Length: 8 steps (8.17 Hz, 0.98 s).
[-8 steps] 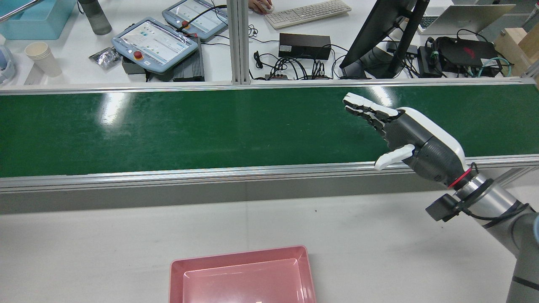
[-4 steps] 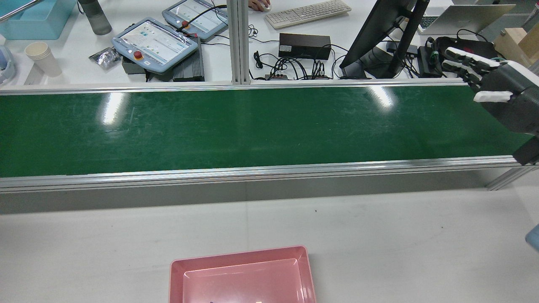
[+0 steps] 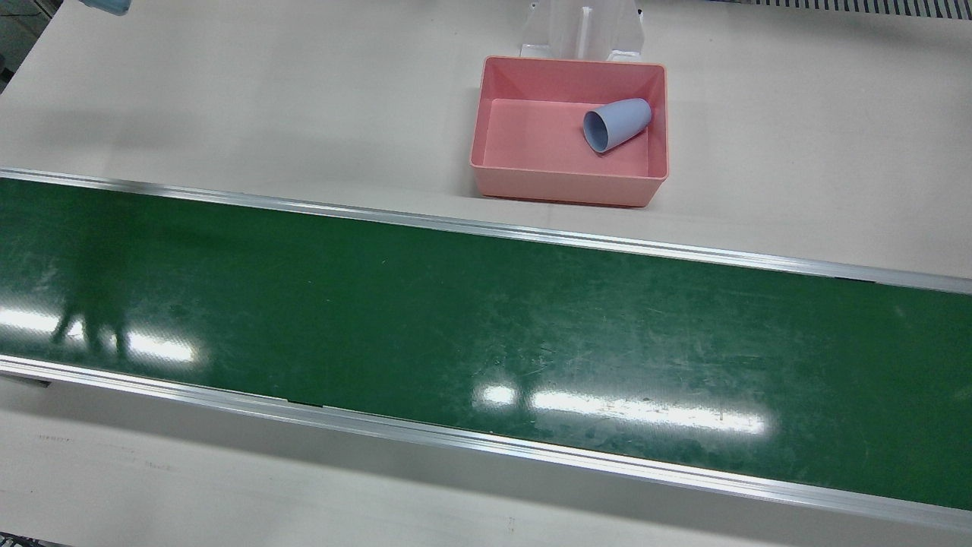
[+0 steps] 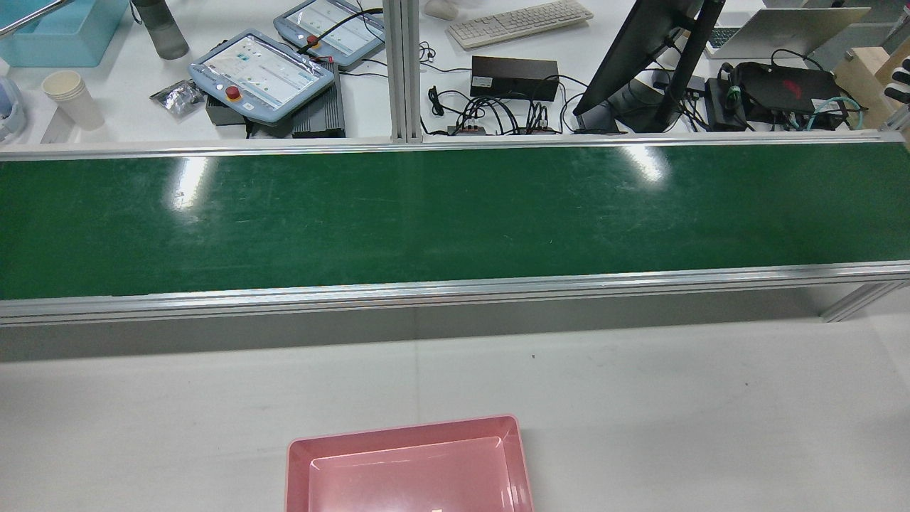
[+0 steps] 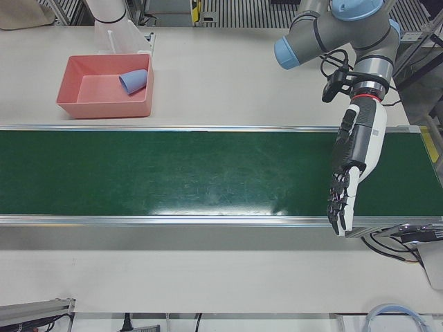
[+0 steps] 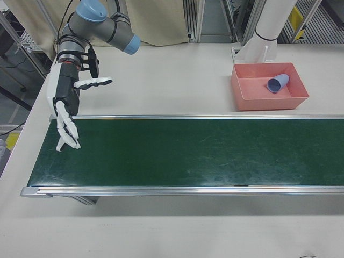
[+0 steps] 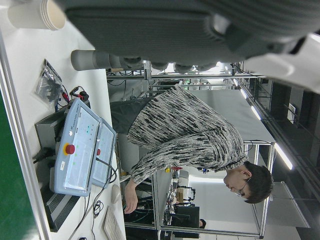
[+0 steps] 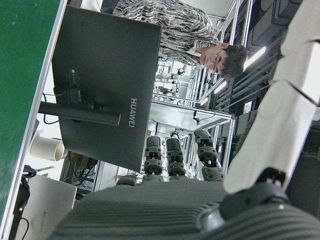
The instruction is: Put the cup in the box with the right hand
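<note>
A light blue cup [image 3: 616, 124] lies on its side inside the pink box [image 3: 566, 186], against the box's right wall in the front view. It also shows in the right-front view [image 6: 278, 83] and the left-front view [image 5: 135, 81]. My right hand [image 6: 63, 102] is open and empty, fingers spread, hanging over the far end of the green belt, well away from the box [image 6: 269, 99]. Only its fingertips [image 4: 901, 75] show at the rear view's right edge. My left hand [image 5: 354, 155] is open and empty over the belt's other end.
The green conveyor belt [image 3: 456, 319] with metal rails runs across the table between the box and the operators' side. Behind it in the rear view stand a monitor [image 4: 640, 64], teach pendants [image 4: 259, 71], cables and a paper cup stack [image 4: 71, 99].
In the rear view my right hand has swung from over the belt out to the right and up, leaving only fingertips at the frame's edge. It stays open.
</note>
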### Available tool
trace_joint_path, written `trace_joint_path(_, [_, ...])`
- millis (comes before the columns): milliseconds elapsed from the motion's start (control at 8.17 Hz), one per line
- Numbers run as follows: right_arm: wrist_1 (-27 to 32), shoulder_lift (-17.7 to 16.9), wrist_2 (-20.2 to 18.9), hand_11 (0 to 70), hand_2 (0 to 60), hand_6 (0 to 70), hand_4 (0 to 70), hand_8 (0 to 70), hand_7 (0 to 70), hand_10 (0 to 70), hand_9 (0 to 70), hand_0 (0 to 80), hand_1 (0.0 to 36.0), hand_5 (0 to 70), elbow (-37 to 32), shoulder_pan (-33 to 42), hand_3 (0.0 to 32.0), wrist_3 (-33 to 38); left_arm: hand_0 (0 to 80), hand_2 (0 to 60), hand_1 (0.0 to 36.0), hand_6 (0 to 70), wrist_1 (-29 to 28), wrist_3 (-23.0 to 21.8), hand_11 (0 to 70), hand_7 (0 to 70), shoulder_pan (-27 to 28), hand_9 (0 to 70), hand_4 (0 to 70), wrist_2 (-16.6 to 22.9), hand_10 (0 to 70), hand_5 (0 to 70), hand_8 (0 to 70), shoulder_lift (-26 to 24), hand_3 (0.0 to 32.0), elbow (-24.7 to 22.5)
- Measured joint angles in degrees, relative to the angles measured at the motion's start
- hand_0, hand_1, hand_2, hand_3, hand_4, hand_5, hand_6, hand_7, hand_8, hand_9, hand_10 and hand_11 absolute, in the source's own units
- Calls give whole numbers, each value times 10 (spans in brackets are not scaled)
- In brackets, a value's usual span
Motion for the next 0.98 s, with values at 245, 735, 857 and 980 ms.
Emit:
trace_joint_path(245, [28, -1, -12, 23, 42, 79, 0, 128, 281, 8, 192, 467, 129, 53, -30, 32, 0, 1, 0, 0, 0, 0, 0, 0, 0, 0, 0, 0, 0, 0, 0, 0, 0, 0, 0, 0])
trace_joint_path(735, [45, -11, -16, 12, 42, 77, 0, 126, 277, 0, 189, 468, 131, 54, -39, 46, 0, 3, 0, 0, 0, 0, 0, 0, 0, 0, 0, 0, 0, 0, 0, 0, 0, 0, 0, 0])
trace_joint_path(857, [45, -15, -16, 11, 42, 76, 0, 125, 273, 0, 186, 467, 131, 54, -39, 46, 0, 3, 0, 0, 0, 0, 0, 0, 0, 0, 0, 0, 0, 0, 0, 0, 0, 0, 0, 0])
trace_joint_path(980, [45, -16, -16, 12, 44, 78, 0, 128, 282, 0, 192, 466, 131, 53, -40, 47, 0, 3, 0, 0, 0, 0, 1, 0, 0, 0, 0, 0, 0, 0, 0, 0, 0, 0, 0, -1])
